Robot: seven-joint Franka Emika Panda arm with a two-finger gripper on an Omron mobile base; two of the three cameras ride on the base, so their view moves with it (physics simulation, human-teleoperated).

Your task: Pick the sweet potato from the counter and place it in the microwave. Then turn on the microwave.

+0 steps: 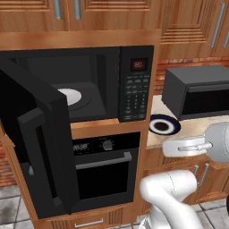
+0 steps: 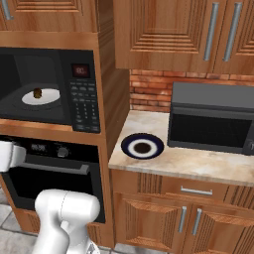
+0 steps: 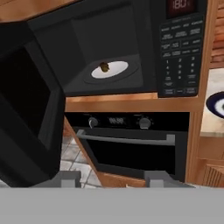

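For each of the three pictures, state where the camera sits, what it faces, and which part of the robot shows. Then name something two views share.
Left base view: behind the arm's left, facing the microwave, door open; white arm at lower right.
Right base view: behind the arm's right, facing the counter and plate; arm at lower left.
Hand view: on the hand, facing the microwave and the oven below; gripper at the bottom.
Shared: right base and hand views show the sweet potato on the turntable.

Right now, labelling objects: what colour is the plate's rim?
Dark blue rim on the plate, clearest in the right base view.

sweet potato (image 3: 104, 67) on turntable (image 3: 114, 70), inside microwave (image 2: 79, 94)
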